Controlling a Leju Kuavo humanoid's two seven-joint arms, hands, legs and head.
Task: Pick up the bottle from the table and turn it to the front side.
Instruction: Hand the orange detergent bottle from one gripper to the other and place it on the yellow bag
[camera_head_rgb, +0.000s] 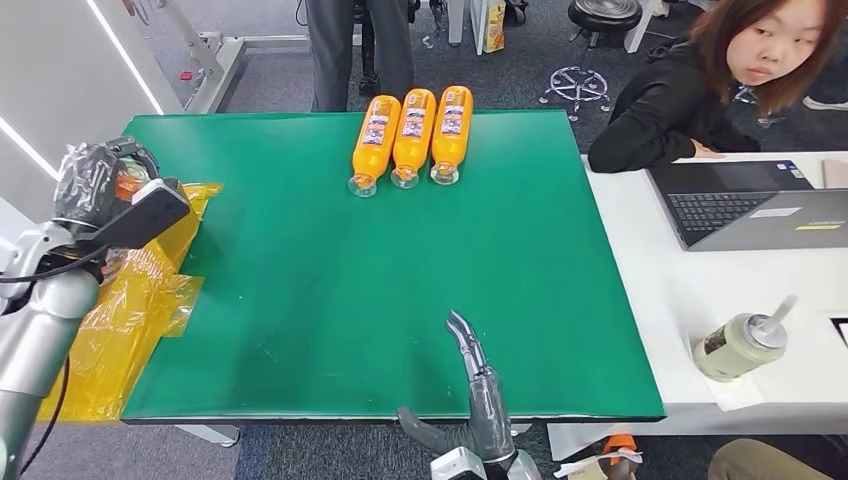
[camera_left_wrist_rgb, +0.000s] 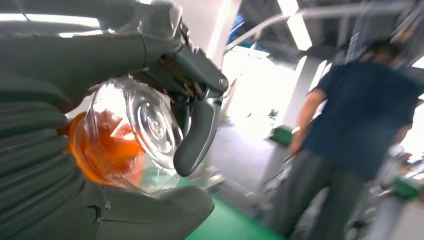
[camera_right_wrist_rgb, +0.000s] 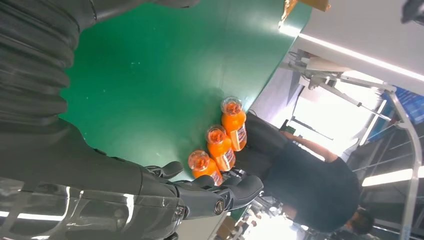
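Three orange plastic bottles with printed labels (camera_head_rgb: 412, 134) lie side by side near the far edge of the green-topped desk (camera_head_rgb: 330, 300), their bodies touching or nearly so and their clear caps turned toward the robot. A fourth orange bottle with a clear cap is off the desk, held in the robot's left hand (camera_left_wrist_rgb: 165, 115): in the left wrist view the thick grey thumb curves across its transparent end while the darker fingers (camera_left_wrist_rgb: 195, 70) close over it from the other side. In the head view that left hand (camera_head_rgb: 110, 195) is raised beside the desk's left edge, above a crumpled yellow plastic bag (camera_head_rgb: 130, 300) that hangs off that side of the desk.

The right hand (camera_head_rgb: 470, 400) is raised at the near edge of the desk, well apart from the row of bottles, its fingers stretched forward and loosely spread with nothing in them; the right wrist view shows the same empty hand (camera_right_wrist_rgb: 200, 192) with the three bottles beyond it.

A white desk (camera_head_rgb: 700, 300) stands against the green one on the right, carrying an open grey laptop (camera_head_rgb: 750, 205) and a pale lidded cup with a straw (camera_head_rgb: 742, 343). A seated person in a black top (camera_head_rgb: 670, 110) leans on it. Another person in dark trousers (camera_head_rgb: 360, 50) stands behind the far edge.
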